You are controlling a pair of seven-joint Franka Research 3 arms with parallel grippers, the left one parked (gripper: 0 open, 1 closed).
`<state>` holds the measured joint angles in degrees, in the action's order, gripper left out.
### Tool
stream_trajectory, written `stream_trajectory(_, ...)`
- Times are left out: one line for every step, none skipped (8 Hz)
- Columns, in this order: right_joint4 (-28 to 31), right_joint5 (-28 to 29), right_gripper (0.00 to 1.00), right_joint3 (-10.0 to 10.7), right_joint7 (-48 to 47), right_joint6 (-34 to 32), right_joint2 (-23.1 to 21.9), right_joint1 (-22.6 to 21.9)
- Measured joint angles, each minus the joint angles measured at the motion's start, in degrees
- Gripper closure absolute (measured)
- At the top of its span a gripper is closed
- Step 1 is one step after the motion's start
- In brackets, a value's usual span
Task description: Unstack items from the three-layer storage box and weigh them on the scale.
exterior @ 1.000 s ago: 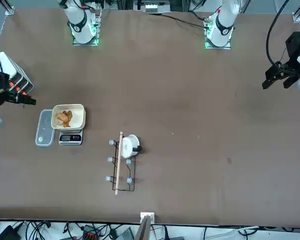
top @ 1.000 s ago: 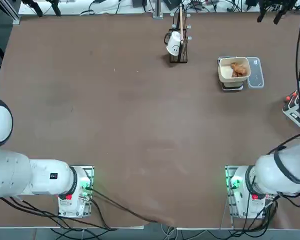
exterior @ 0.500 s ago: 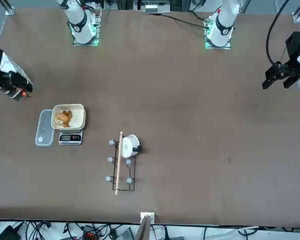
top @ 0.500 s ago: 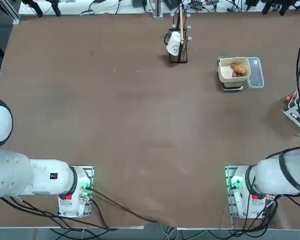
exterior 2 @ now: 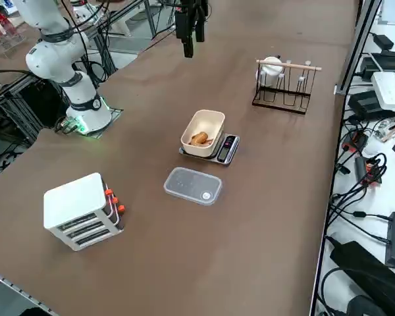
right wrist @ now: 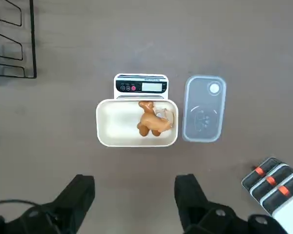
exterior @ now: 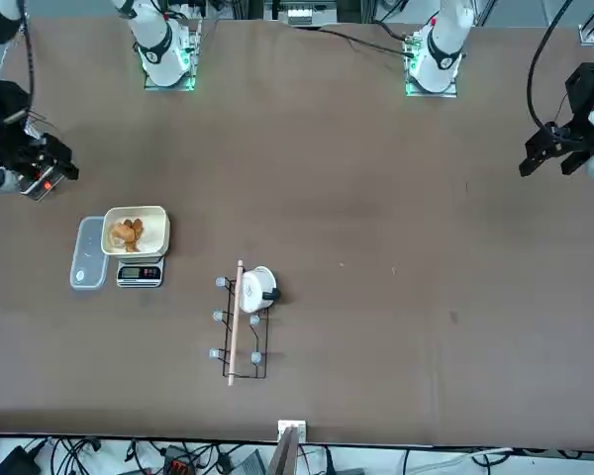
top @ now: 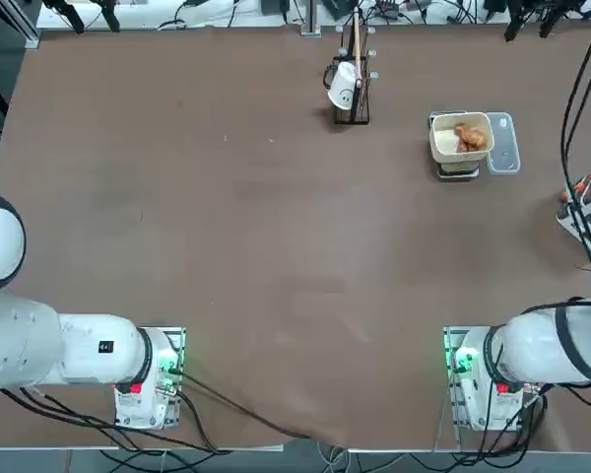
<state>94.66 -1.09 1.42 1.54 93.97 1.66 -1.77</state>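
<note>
Seen from the wrist, the right end effector hangs high with its two black fingers spread apart and empty; ahead of it, a tan food piece lies in the cream rounded-square tub on the small white scale. From the front, the end effector has swung out over the bench since a second ago, suggesting one weighing is done. From the right side, the white-grey three-layer storage box stands well apart, untouched.

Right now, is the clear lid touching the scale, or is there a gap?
Apart. The right wrist view shows a strip of brown table between the clear lid and both the scale and its cream tub.
</note>
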Motion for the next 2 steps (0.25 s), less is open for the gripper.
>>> stream_trajectory(0.7, 0.0, 0.0, 0.0, 0.0, 0.4, -0.2, 0.0)
stream_trajectory(1.0, 0.0, 0.0, 0.0, 0.0, 0.4, -0.6, 0.0)
